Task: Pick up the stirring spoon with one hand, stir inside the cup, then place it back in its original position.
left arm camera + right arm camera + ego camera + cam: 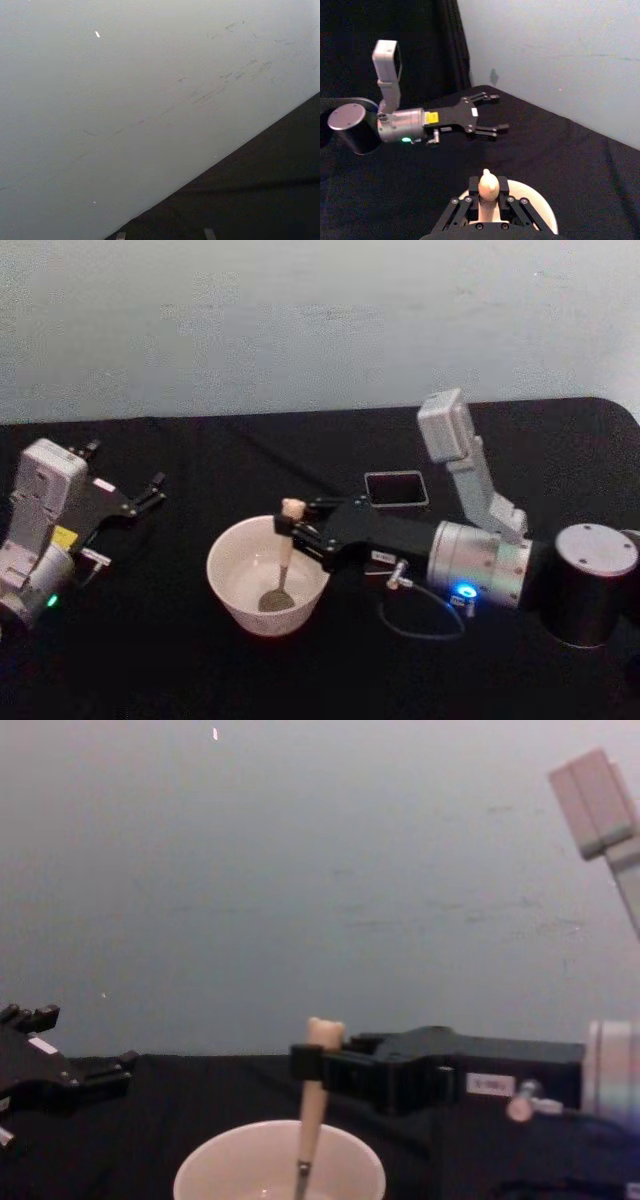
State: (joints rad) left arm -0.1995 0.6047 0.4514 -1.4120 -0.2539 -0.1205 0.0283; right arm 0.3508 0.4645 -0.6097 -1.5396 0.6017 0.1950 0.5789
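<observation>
Gripping the stirring spoon (285, 562) in the cup (234, 562), right hand (291, 526) overhangs its rim; left hand (127, 467) open, well apart.

Lab setup: black-draped table (150, 660), bare wall (300, 320)

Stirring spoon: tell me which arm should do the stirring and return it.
Right. The right gripper is shut on the stirring spoon by its handle, with the spoon's bowl down in the cup. The left gripper hangs open well to the cup's left, holding nothing.
</observation>
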